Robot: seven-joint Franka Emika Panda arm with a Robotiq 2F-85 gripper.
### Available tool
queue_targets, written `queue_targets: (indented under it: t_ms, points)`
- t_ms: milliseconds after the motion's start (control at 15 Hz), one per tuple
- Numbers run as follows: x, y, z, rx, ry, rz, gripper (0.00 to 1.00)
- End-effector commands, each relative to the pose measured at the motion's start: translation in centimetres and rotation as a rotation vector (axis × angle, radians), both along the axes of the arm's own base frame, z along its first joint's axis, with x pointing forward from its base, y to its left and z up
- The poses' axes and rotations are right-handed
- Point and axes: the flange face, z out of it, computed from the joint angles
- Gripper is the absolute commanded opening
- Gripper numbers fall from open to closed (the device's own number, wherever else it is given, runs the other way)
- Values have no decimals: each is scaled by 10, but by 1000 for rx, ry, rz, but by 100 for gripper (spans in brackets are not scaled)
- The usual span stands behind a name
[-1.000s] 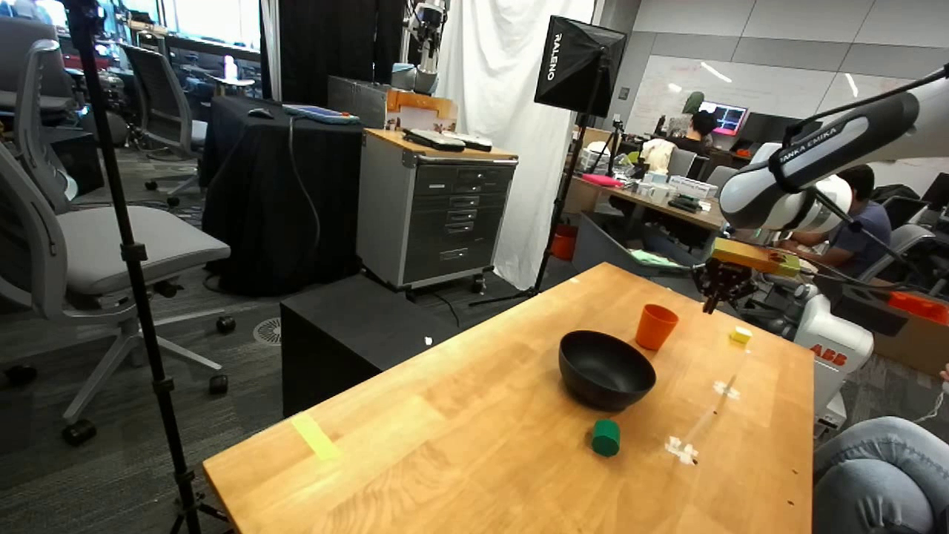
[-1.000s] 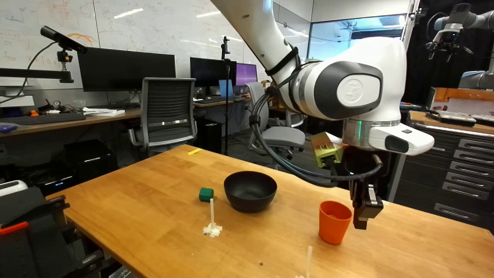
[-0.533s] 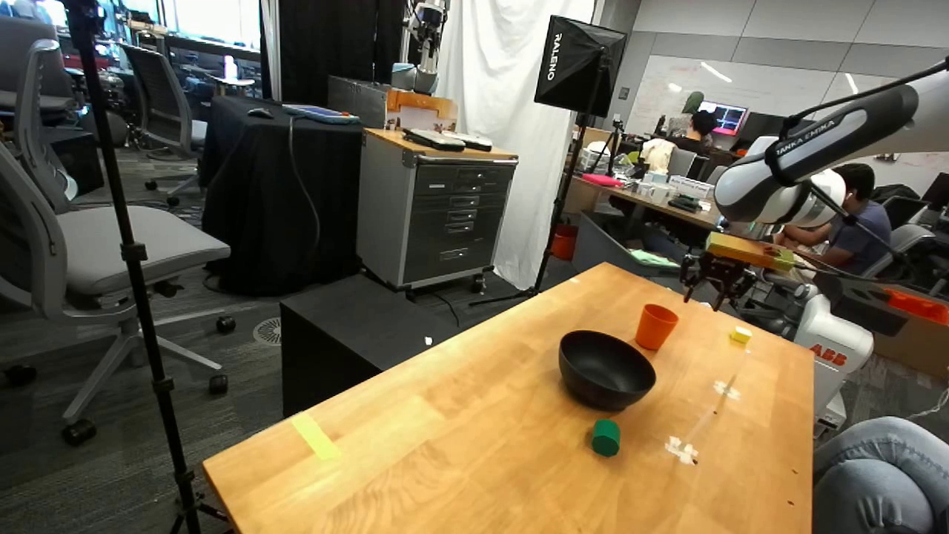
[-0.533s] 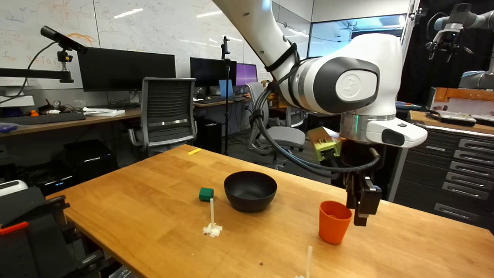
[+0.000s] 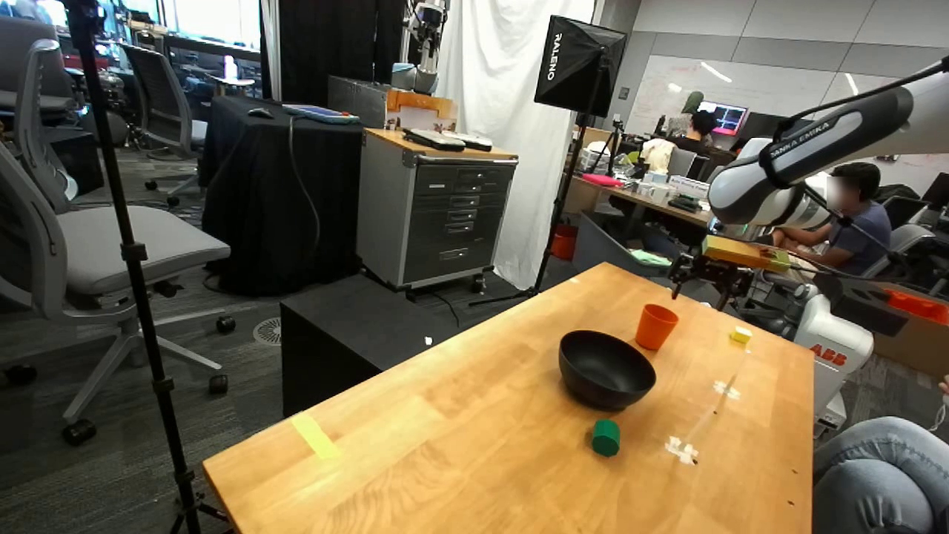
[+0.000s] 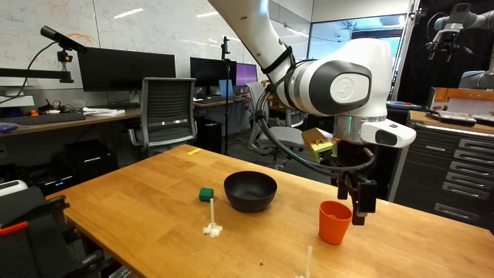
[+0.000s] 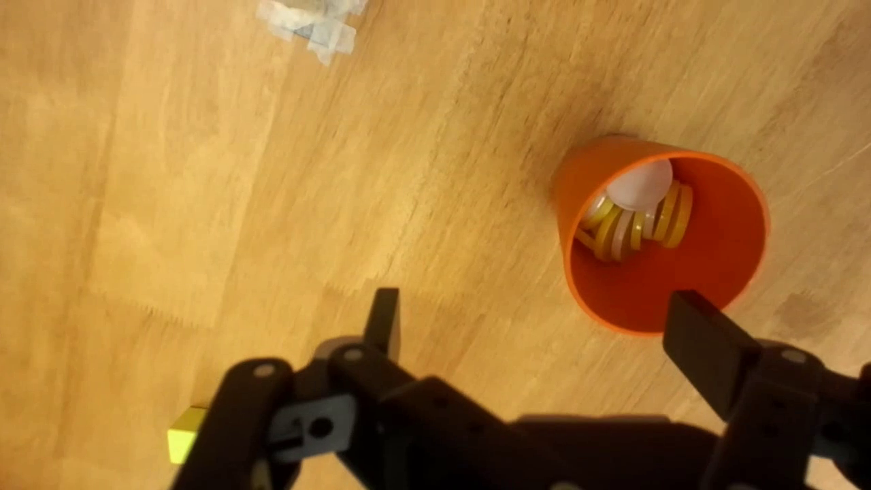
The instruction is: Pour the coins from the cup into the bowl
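Wrist view shows coins (image 7: 636, 211) in the cup (image 7: 708, 258), gripper (image 7: 532, 320) spread wide. Both exterior views show the bowl (image 6: 250, 195) nearby.

The cup (image 6: 333, 227) is showing smooth plastic; coins (image 7: 636, 202) inside are looking faintly glossy. Near the cup, the bowl (image 6: 250, 200) is looking matt; under the cup, the table (image 6: 162, 220) is showing grained wood.
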Motion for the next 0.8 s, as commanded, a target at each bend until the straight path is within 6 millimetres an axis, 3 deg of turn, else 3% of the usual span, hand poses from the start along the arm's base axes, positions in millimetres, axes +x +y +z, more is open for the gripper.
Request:
queue_targets:
  t_ms: [0,733]
  points:
    - [2,0,-7,-5,27,35,100]
    - [-3,1,-33,-11,76,44,100]
